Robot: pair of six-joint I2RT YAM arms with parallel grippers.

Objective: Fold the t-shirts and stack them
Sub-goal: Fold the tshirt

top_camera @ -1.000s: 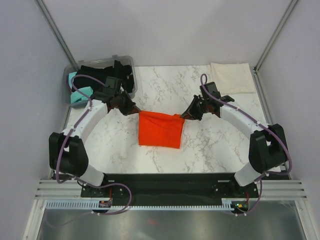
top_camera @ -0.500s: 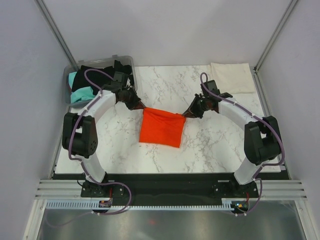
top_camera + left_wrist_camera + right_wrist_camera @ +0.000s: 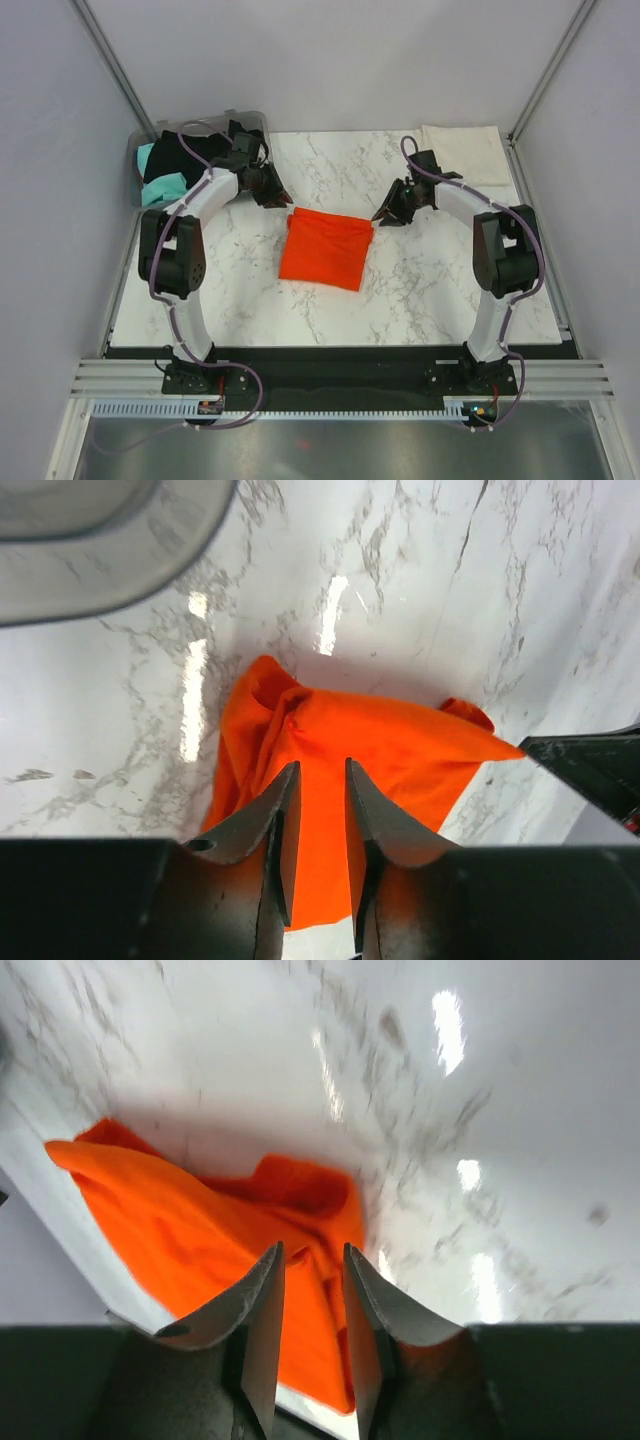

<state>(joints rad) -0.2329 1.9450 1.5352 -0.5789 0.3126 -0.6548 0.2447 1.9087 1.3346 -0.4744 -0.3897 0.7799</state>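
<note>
At ten o'clock the bin holds black t-shirts and a teal t-shirt. Beside it, the left gripper has just let go, its jaws parted and bare, clear of the cloth. The orange-red t-shirt now lies folded at the centre of the table, no longer stretched between the arms. Its far corners look bunched, perhaps. At its two o'clock the right gripper is likewise released. This fold seems done. The cream t-shirt waits at one o'clock.

Folded t-shirt centre; bin back-left; flat t-shirt back-right.
</note>
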